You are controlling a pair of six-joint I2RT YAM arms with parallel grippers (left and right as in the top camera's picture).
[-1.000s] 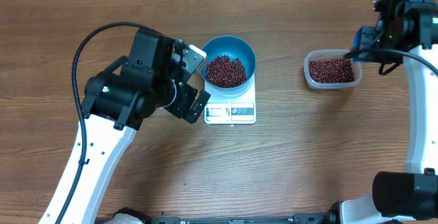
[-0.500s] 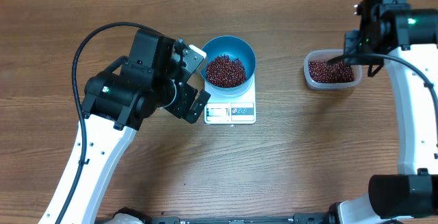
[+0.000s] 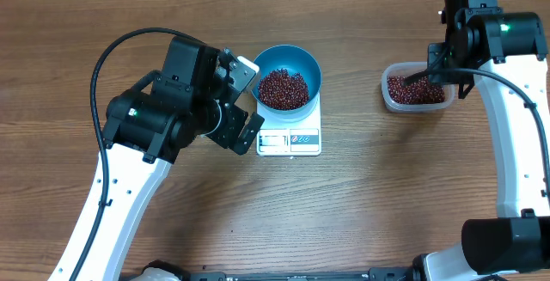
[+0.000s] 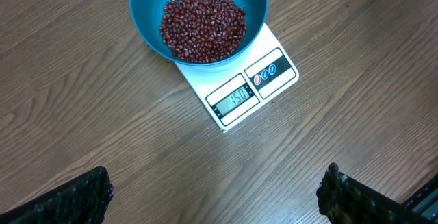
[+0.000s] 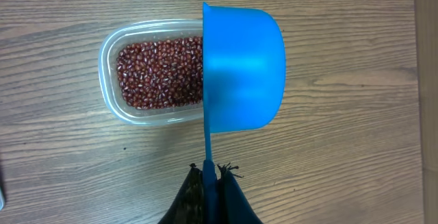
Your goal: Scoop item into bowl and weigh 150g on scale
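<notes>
beans [image 4: 202,20] heaped in bowl [image 4: 147,1] on scale [image 4: 274,80], mid surface [image 4: 82,114]; display [image 4: 233,99] seems to read 150, so add nothing; right fingers [image 5: 233,200] clamped on scoop [image 5: 243,66] handle over tub [image 5: 109,53], far right; tip any leftovers there; left fingers [image 4: 75,202] wide apart, empty, left of scale; avoid nudging it

The overhead view looks straight down on the whole table [image 3: 387,195] from well above. The left wrist view looks down from nearer on the bowl [image 4: 144,11] and scale [image 4: 236,97]. The right wrist view sits close above the scoop [image 5: 243,66] and tub [image 5: 106,66]. The overhead view shows both spots too.
</notes>
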